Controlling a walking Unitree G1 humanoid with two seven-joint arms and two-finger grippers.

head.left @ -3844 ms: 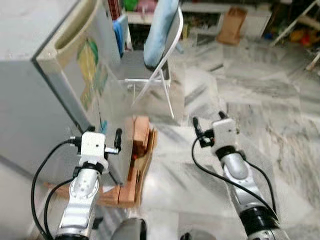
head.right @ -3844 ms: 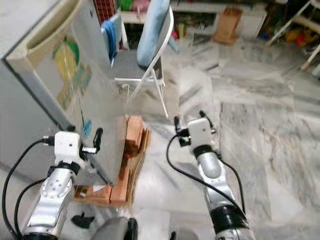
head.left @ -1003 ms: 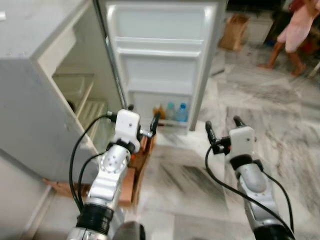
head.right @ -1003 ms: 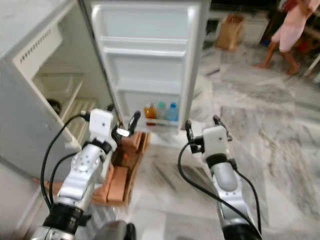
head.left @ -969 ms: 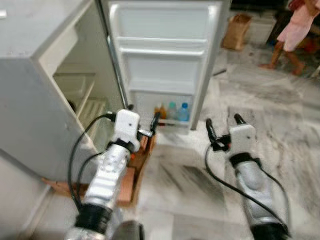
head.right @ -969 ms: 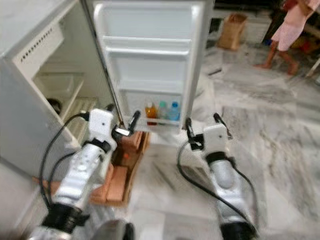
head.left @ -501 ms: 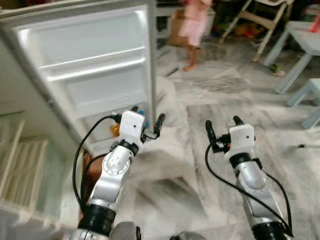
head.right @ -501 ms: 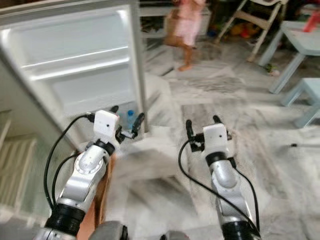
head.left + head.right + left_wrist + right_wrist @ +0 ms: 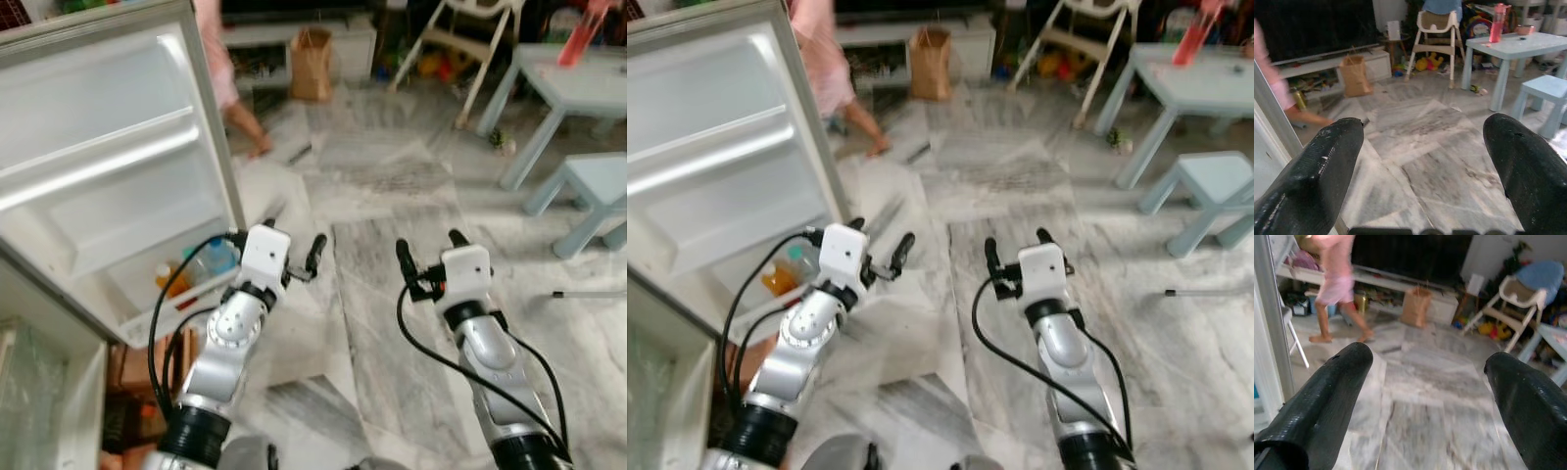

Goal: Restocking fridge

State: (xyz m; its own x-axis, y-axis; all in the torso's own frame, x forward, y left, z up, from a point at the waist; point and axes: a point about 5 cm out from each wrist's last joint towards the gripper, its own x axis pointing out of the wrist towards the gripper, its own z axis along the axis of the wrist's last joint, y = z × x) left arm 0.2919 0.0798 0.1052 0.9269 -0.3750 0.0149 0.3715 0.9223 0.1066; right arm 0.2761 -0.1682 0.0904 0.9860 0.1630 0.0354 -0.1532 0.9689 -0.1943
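At the left of the head views, the fridge door (image 9: 108,186) stands wide open, its top and left edge cut off by the frame. Its lowest door shelf holds bottles (image 9: 196,269), an orange one and bluish ones, partly hidden behind the left arm's cable; their labels are too small to read. The fridge body (image 9: 656,392) is only a sliver at the lower left corner, its inside not discernible. The left gripper (image 9: 291,257) hangs empty just beside the door's lower edge, fingers (image 9: 1317,166) spread apart. The right gripper (image 9: 428,253) hovers over the marble floor (image 9: 392,196), fingers (image 9: 1327,387) likewise apart and empty. A blurred person (image 9: 1332,284) in pink walks behind the door. A brown paper bag (image 9: 311,64), a high chair (image 9: 1437,27) and a pale blue worktop (image 9: 1518,46) carrying a pink bottle (image 9: 1497,22) stand further back.
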